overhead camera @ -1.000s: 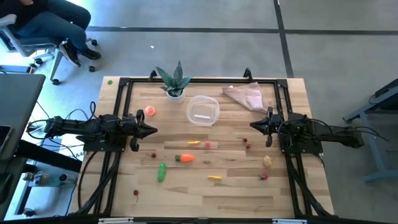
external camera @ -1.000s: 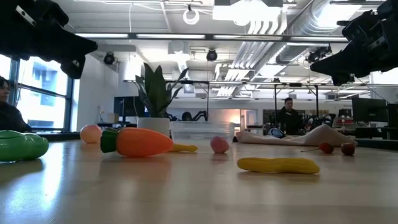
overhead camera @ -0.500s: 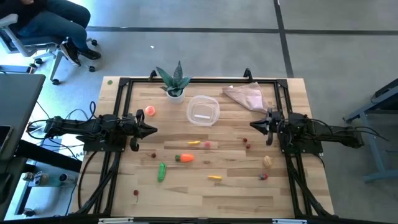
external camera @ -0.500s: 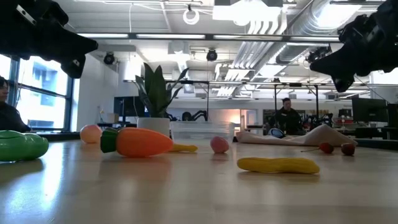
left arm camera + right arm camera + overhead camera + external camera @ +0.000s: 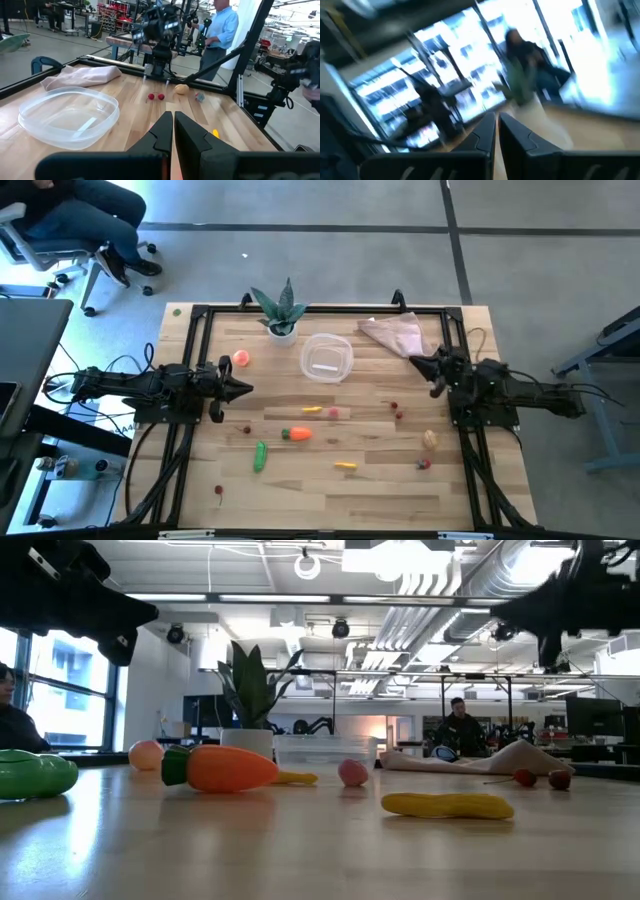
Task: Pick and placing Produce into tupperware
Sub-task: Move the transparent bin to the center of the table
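Two grippers, jaws closed, left gripper [image 5: 243,389], right gripper [image 5: 415,360], empty tupperware [image 5: 326,357]

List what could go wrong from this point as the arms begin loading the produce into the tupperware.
1. The right gripper is shut, close beside the pinkish cloth; a low sweep might snag it.
2. The carrot, yellow piece and small pink piece lie close together, so a grab may knock neighbours away.
3. The clear tupperware looks light; a hard drop could shove it toward the potted plant.

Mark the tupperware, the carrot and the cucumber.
tupperware [image 5: 326,358]: high view, middle of its clear base.
carrot [image 5: 299,434]: high view, orange body.
cucumber [image 5: 260,457]: high view, middle of its green length.
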Controlling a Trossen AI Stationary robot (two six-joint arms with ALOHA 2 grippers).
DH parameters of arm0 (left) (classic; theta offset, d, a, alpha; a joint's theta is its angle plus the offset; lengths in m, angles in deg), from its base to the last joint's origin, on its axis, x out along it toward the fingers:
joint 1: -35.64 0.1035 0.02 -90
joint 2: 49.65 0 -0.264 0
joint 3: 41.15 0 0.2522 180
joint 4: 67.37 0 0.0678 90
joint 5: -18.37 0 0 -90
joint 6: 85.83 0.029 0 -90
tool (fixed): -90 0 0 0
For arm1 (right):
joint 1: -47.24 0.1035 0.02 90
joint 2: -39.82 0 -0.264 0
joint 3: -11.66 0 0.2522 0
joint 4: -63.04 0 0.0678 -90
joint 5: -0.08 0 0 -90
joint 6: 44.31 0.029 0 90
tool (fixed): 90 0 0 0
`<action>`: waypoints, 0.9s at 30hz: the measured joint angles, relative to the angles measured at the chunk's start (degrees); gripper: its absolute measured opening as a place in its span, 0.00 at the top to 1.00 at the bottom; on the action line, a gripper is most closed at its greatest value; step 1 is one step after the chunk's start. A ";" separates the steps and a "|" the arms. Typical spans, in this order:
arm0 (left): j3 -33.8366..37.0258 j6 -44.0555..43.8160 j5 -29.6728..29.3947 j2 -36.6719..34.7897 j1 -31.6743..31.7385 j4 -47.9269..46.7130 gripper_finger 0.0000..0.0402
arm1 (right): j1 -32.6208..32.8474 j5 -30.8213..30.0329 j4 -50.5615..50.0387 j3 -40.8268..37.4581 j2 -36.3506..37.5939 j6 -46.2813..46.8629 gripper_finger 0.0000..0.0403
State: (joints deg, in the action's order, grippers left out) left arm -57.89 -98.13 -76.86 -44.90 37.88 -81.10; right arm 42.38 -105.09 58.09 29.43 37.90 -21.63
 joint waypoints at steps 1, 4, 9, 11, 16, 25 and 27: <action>0.00 0.00 0.00 0.00 0.00 0.02 0.98 | 0.02 0.60 2.66 0.13 0.02 -2.00 0.97; 0.00 0.23 -0.26 0.00 0.00 0.17 0.98 | -0.06 -0.19 2.40 3.60 -0.34 -7.50 0.97; 0.00 1.52 -1.47 -0.02 0.00 0.42 0.98 | -1.94 -6.18 -7.09 14.40 -6.44 -11.72 0.97; 0.00 1.51 -1.51 -0.01 0.00 0.42 0.98 | -3.34 -7.38 -10.67 19.52 -11.03 -12.60 0.97; 0.00 1.49 -1.51 -0.01 0.00 0.39 0.98 | -8.93 -6.00 -17.72 30.34 -26.61 -13.56 0.97; 0.00 1.49 -1.51 -0.02 0.00 0.66 0.98 | -26.23 18.19 -25.26 49.17 -62.80 -13.88 0.97; 0.00 1.51 -1.49 0.00 0.00 0.66 0.98 | -28.40 20.26 -29.05 54.06 -70.15 -14.02 0.97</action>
State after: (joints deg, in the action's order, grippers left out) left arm -57.89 -96.62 -78.35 -44.90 37.88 -80.44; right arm 13.98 -84.83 29.04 83.48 -32.24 -35.65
